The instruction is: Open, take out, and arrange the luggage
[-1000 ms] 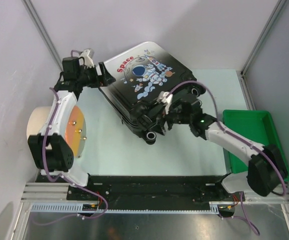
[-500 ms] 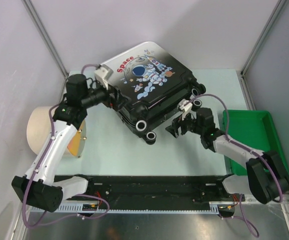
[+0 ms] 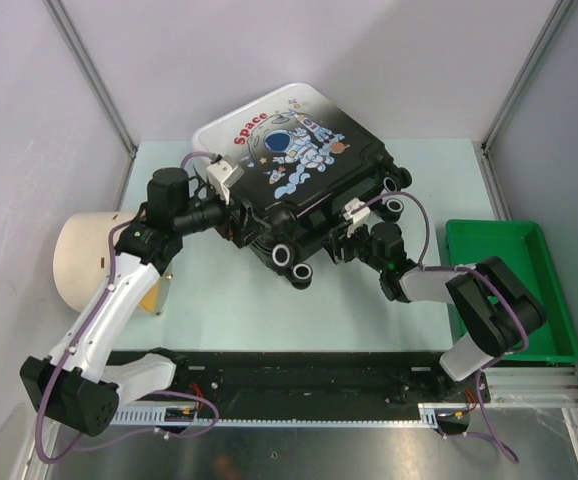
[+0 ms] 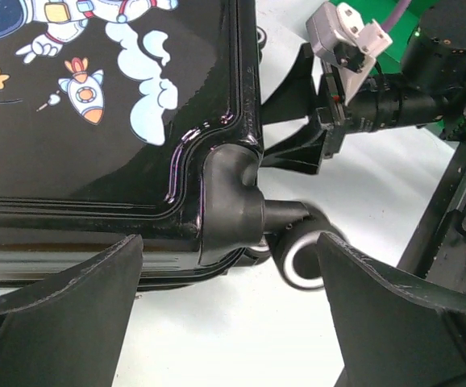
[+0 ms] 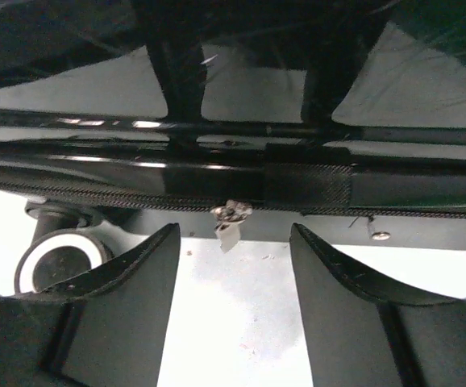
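Observation:
The luggage [image 3: 294,165] lies flat at the back centre, its astronaut "Space" shell facing up and its wheels toward me. My left gripper [image 3: 241,226] is open at the case's near-left side. In the left wrist view the left gripper [image 4: 229,322] frames a black corner and one wheel [image 4: 301,260] without touching them. My right gripper [image 3: 346,245] is open at the near edge. In the right wrist view the right gripper [image 5: 233,270] sits just short of the metal zipper pull [image 5: 230,216], which hangs from the luggage's zipped seam [image 5: 241,187]; nothing is held.
A green bin [image 3: 509,285] stands at the right edge of the table. A beige cylinder [image 3: 81,258] with an orange face lies at the left, beside my left arm. Grey walls close in the back and both sides.
My left arm has swung from the luggage's back-left corner round to its near-left side. My right gripper drew back, then returned to the near edge with its jaws a little narrower.

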Robot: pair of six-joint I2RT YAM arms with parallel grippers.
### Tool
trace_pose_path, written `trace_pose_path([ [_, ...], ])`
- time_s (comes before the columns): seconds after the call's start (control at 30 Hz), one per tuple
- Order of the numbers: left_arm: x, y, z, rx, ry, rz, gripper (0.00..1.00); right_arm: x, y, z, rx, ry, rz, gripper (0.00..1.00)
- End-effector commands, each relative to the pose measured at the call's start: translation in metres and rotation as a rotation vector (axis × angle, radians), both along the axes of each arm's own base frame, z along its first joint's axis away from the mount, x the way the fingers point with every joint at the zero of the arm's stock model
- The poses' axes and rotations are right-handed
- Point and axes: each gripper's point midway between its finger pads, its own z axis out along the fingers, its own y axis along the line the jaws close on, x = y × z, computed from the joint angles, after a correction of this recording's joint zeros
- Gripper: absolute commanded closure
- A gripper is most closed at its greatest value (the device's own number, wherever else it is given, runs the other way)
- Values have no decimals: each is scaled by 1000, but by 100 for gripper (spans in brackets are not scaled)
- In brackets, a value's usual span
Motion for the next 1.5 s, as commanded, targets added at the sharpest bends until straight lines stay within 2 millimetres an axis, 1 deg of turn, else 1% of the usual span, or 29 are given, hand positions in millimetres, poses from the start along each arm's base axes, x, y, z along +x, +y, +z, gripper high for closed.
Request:
trace_pose_path([
  [0.0,-11,-5,10,6,-86,-87,7,21,2,30,77,-128,-56,43],
  [0.07,-15,-9,9,-1,-81,-111,8,22,3,31,79,-140,-48,55],
  [0.1,-17,-10,8,2,-81,-121,9,22,3,31,78,-142,-43,67],
  [0.17,-22,-14,11,16,-121,-158,9,24,-2,27,69,-129,-40,78],
  [0.2,-23,-14,12,37,-154,-181,9,24,-5,27,67,-122,-37,93],
  [0.23,-27,-20,10,53,-166,-217,9,28,-14,24,59,-107,-51,100],
  [0.27,-35,-22,5,77,-153,-252,8,27,-16,23,61,-99,-38,100],
  [0.3,-36,-25,9,119,-217,-296,8,29,-20,25,64,-99,-38,100],
  [0.33,-45,-36,5,143,-222,-353,8,33,-30,24,60,-93,-55,100],
  [0.37,-51,-39,0,174,-220,-384,7,33,-31,25,64,-95,-43,100],
  [0.4,-49,-42,0,219,-268,-401,7,35,-35,28,66,-104,-44,100],
  [0.43,-59,-55,-5,241,-277,-455,7,37,-38,31,71,-111,-44,100],
  [0.5,-57,-64,-7,304,-328,-478,7,38,-41,36,73,-132,-29,100],
  [0.53,-62,-78,-13,323,-334,-524,7,37,-40,37,69,-140,-21,100],
  [0.57,-64,-82,-15,345,-343,-543,7,36,-39,38,69,-143,-13,100],
  [0.6,-60,-87,-12,390,-399,-559,6,36,-39,37,67,-143,-11,100],
  [0.63,-68,-98,-24,440,-406,-618,5,37,-40,38,53,-153,-15,100],
  [0.67,-69,-102,-27,480,-436,-638,5,38,-42,37,42,-157,-22,100],
  [0.7,-59,-104,-32,559,-488,-646,3,39,-45,34,26,-153,-33,100],
  [0.73,-64,-108,-38,594,-502,-684,3,41,-48,36,31,-155,-43,100],
  [0.8,-57,-114,-43,639,-527,-714,1,44,-54,39,44,-158,-59,100],
  [0.87,-50,-118,-47,661,-514,-705,0,48,-57,46,39,-184,-76,100],
  [0.97,-31,-126,-62,711,-448,-649,3,55,-64,53,22,-212,-111,100],
  [1.0,-24,-130,-72,735,-419,-637,5,57,-66,52,15,-210,-119,100],
  [1.07,-16,-123,-86,799,-400,-619,9,62,-79,54,16,-209,-144,100],
  [1.1,-19,-116,-102,835,-377,-633,12,64,-84,55,14,-205,-152,100],
  [1.27,-29,-80,-132,886,-298,-633,20,77,-122,67,-21,-270,-215,100],
  [1.43,-25,-45,-134,894,-236,-577,28,93,-155,74,-106,-374,-257,100],
  [1.47,-25,-39,-135,902,-228,-578,29,98,-168,79,-113,-399,-284,100],
])
